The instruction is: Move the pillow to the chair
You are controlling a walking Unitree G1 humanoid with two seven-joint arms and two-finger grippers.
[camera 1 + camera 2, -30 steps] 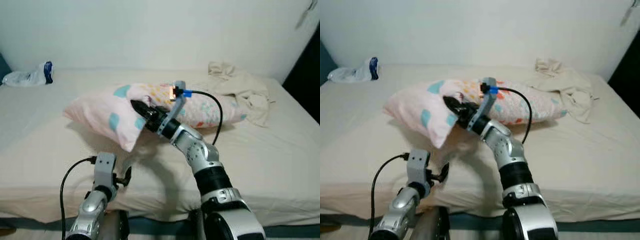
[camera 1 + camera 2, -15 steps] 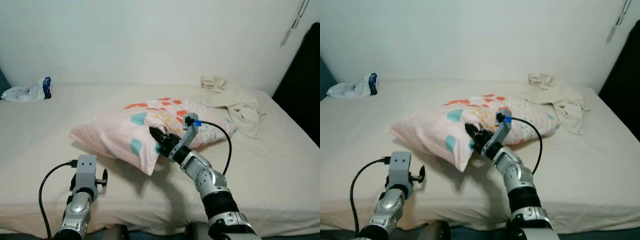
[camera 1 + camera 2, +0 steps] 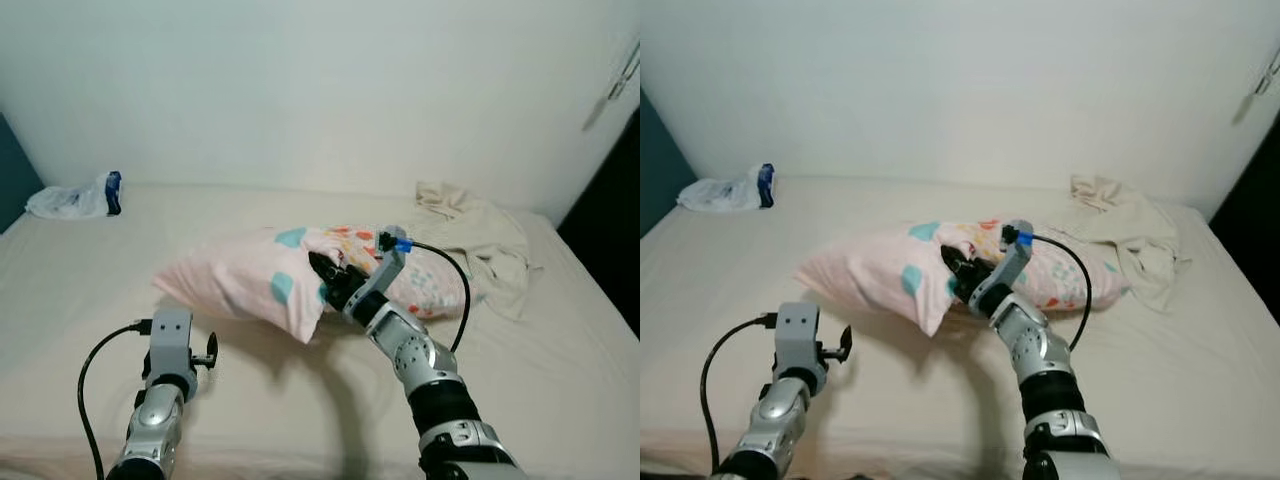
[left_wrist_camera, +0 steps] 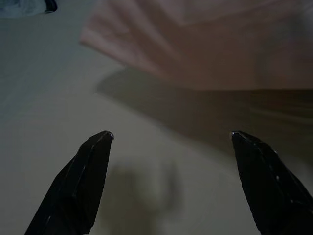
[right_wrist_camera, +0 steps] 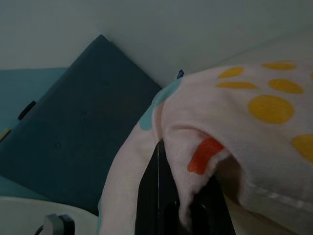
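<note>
Pink cotton printed with teal, orange and yellow spots is bunching up where the pillow [image 3: 270, 275] is being pinched. The pillow is lying across the middle of the bed [image 3: 560, 370], its near corner lifted off the sheet and casting a shadow beneath, the far end resting on the mattress. The right gripper [image 3: 328, 277] is biting into that raised edge, its 2 black fingers [image 5: 155, 196] clenched on a fold of the pillowcase; in the right wrist view the cloth is draping over them.

The left gripper [image 4: 171, 139] is hovering low over the bare sheet, just short of the pillow's shadow, its 2 fingers [image 4: 80, 178] spread wide and gripping nothing.

Beyond the pillow a crumpled beige cloth [image 3: 480, 225] is lying near the far right of the bed, and a plastic bag [image 3: 75, 198] is sitting at the far left corner against the wall.

From where I'm standing, the grip looks thin: it seems to be catching only the case, not the filling, so the pillow could slide or sag out once its full weight is hanging from 1 corner. Dragging it could also snag the beige cloth lying beside its far end. The left arm coming under it would steady things.
</note>
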